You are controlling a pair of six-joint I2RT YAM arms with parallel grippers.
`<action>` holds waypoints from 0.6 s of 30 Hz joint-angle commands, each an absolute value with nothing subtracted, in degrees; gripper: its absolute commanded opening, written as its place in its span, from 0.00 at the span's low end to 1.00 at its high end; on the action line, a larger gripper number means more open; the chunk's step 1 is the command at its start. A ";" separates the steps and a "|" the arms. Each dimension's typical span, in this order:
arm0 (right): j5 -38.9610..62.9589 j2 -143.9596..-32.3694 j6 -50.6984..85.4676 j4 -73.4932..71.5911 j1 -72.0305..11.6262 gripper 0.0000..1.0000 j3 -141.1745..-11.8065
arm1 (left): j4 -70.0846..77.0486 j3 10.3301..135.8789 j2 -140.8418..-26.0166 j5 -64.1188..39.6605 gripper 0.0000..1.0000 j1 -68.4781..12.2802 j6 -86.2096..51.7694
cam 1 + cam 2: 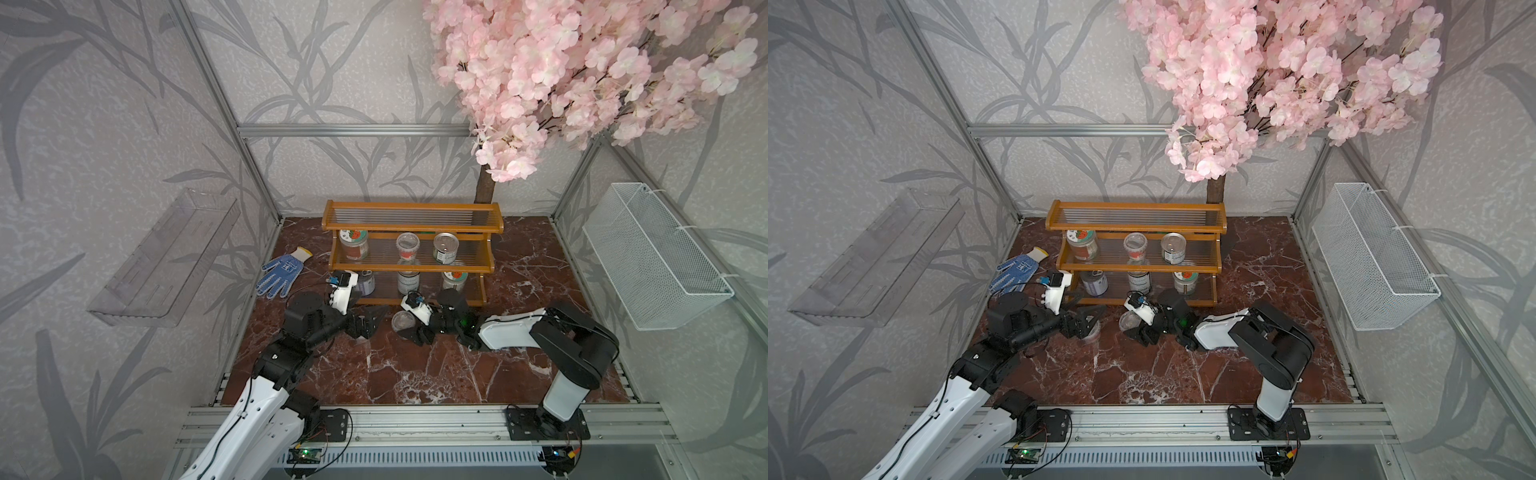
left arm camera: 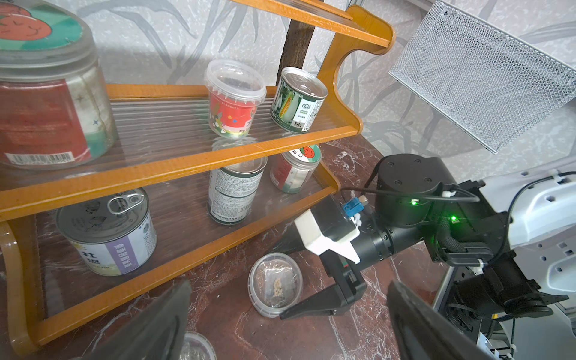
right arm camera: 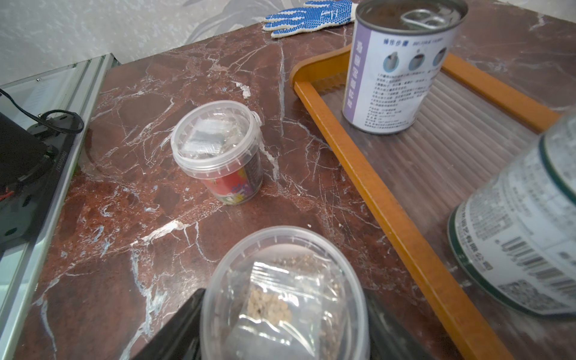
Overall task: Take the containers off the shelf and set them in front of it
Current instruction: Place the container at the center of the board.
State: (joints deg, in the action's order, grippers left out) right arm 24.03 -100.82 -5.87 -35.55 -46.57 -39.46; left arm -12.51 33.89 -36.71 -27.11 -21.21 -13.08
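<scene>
Presently on record. Open room: the red marble table (image 1: 415, 374) is left bare from the arms to its near edge and to the right of the shelf (image 1: 415, 227). A blue dotted glove (image 1: 282, 270) is laid by the left edge.

Shelf: orange wood, stepped, with ribbed clear decks.
- Middle tier: tomato-lidded jar (image 1: 353, 245), clear cup (image 1: 407, 246), corn-label tin (image 1: 445, 248).
- Bottom tier: purple-label tin (image 2: 109, 232), tall tin (image 2: 235, 193), second jar (image 2: 294, 170).

Table, just before the shelf:
- The bagged cup (image 3: 285, 293), clear and lidded with pale grains inside, is clasped by the right gripper (image 1: 411, 330).
- The red-labelled cup (image 3: 216, 149), with a silvery packet inside, is stood just below the left gripper (image 1: 1086, 322), whose jaws are spread wide.
</scene>
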 commanded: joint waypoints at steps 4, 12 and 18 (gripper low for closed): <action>24.33 -101.73 -6.25 -38.94 -48.13 0.61 -38.62 | -13.08 33.84 -36.60 -27.17 1.00 -20.92 -12.70; 22.35 -103.12 -8.03 -35.97 -49.11 0.68 -38.98 | -12.58 33.81 -37.09 -27.50 1.00 -20.94 -12.49; 21.27 -102.14 -8.66 -35.09 -49.04 0.77 -38.74 | -13.16 33.50 -36.74 -26.91 1.00 -20.92 -12.39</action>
